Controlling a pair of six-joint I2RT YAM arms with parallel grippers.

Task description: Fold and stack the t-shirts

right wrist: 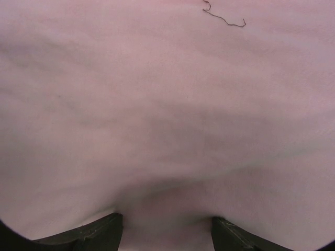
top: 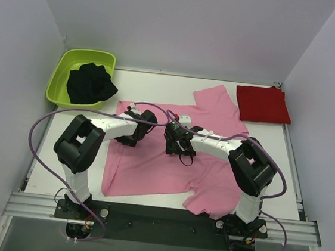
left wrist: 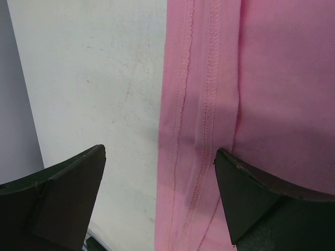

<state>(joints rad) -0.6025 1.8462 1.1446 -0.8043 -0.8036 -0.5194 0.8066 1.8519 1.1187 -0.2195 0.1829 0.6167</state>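
The light pink t-shirt [top: 151, 166] lies spread flat over the middle of the table. The deep red t-shirt [top: 262, 104] sits folded at the back right. My left gripper [top: 133, 117] is low at the pink shirt's left hem. In the left wrist view the left gripper [left wrist: 159, 151] is open and straddles the stitched hem [left wrist: 209, 89], one finger over bare table, the other over cloth. My right gripper [top: 177, 144] is down on the middle of the shirt. Seen from the right wrist, the right gripper [right wrist: 166, 218] is open, its fingertips [right wrist: 112, 222] against pink cloth [right wrist: 167, 104] that puckers between them.
A lime green tub [top: 62, 69] holding a dark crumpled cloth [top: 91, 83] stands at the back left. White walls close in three sides. Bare table [left wrist: 94, 78] shows left of the pink shirt. A metal rail [top: 164, 216] runs along the near edge.
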